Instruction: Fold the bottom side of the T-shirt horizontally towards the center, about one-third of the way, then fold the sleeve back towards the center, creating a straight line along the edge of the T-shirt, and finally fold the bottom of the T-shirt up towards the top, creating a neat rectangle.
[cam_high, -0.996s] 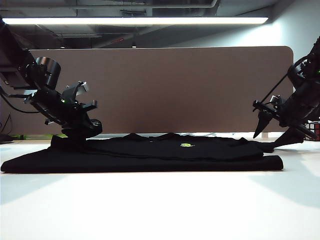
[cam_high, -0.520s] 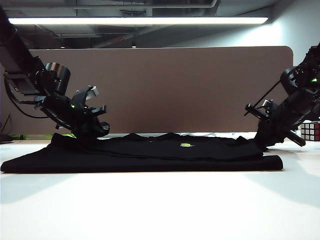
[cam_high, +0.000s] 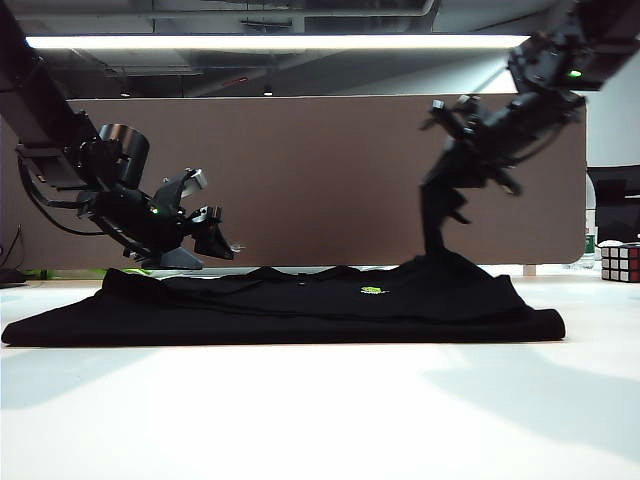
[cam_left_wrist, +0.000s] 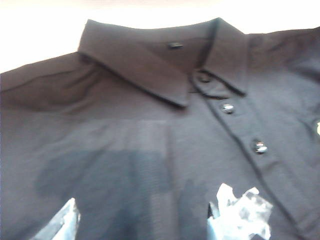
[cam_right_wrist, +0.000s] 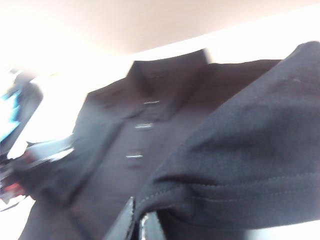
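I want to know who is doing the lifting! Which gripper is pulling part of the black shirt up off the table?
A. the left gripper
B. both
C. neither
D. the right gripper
D: the right gripper is shut on a lifted part of the T-shirt, while the left gripper hangs open above it.

Likely an office or lab, tan divider panel (cam_high: 320, 180), strip light (cam_high: 280, 42) (exposed ceiling), white table (cam_high: 320, 410)

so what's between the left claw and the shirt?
Nothing. In the exterior view the open left claw hangs just over the T-shirt, with the tan divider panel behind that gap.
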